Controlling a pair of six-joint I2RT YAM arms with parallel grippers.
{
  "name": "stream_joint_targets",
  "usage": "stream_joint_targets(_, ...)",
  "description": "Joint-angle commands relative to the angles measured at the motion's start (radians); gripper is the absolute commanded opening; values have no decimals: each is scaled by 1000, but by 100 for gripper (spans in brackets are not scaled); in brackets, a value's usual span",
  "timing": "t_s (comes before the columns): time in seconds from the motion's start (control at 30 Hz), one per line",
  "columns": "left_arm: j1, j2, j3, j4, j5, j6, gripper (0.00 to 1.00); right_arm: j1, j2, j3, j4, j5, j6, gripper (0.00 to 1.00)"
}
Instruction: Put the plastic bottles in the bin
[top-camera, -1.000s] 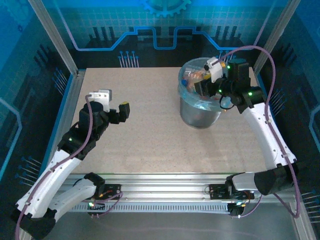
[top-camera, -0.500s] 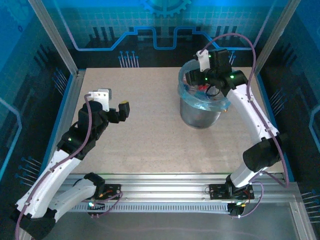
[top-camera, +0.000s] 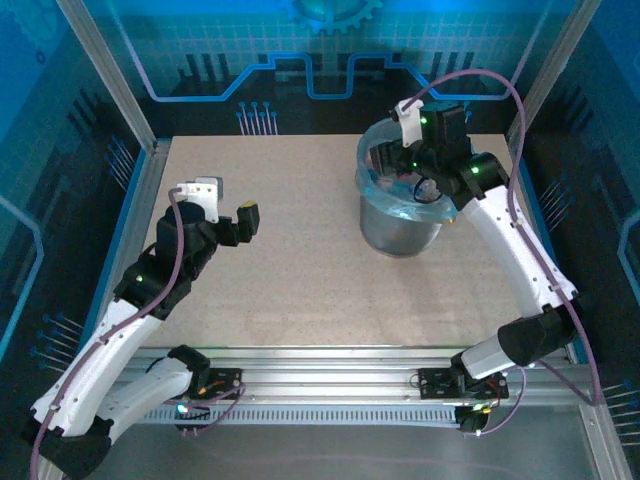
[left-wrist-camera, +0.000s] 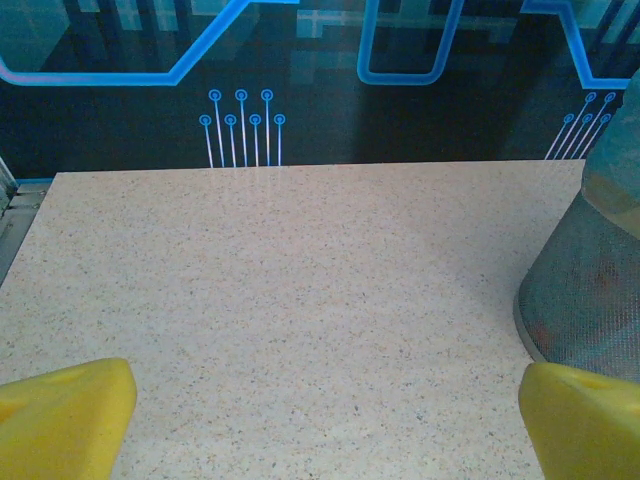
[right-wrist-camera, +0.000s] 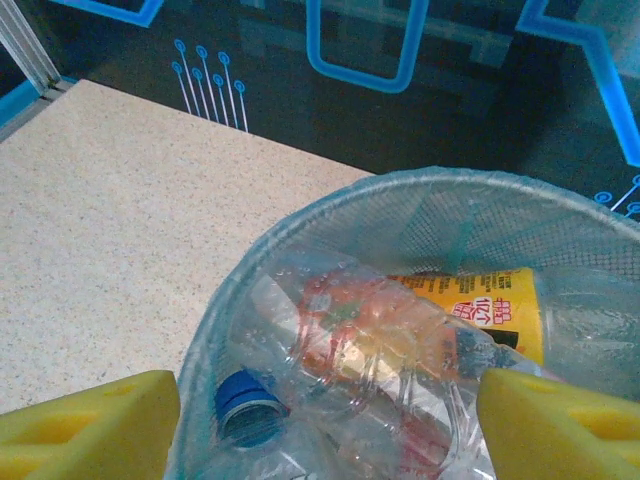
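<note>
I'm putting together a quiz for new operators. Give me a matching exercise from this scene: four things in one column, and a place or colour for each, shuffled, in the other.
Things:
1. left gripper
2. right gripper
3. bin
4. bottle cap

Descriptions:
A. blue, lying inside the bin
B. open above the bare left part of the table
C. open over the bin's mouth
D. grey, standing at the far right of the table

Pairs: 1-B, 2-C, 3-D, 4-A
</note>
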Motion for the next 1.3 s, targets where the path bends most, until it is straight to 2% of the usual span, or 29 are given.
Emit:
stream_joint_targets(0.0,7,2,30,20,13,-19,99,39,-21,-33,-2,29,11,80)
stream_joint_targets(0.23,8,7,27,17,13,-18,99,52,-26,-158,47,117,-17,81)
stream_joint_targets(0.4,8,6,27,11,8,-14,99,51,-48,-228,86,122,-28,80)
stream_joint_targets(0.8,8,8,32,14,14,-21,99,50,-49,-109,88,42,-25,82)
stream_joint_targets(0.9,7,6,32,12,10,-19,99,49,-37,-72,109,85,-13,86)
stream_joint_targets(1.13,7,5,23,19,8,-23,99,47,29,-70,159,207,8,89)
stream_joint_targets(1.27,7,1,24,10,6,-16,99,49,62,-82,150,237,19,90)
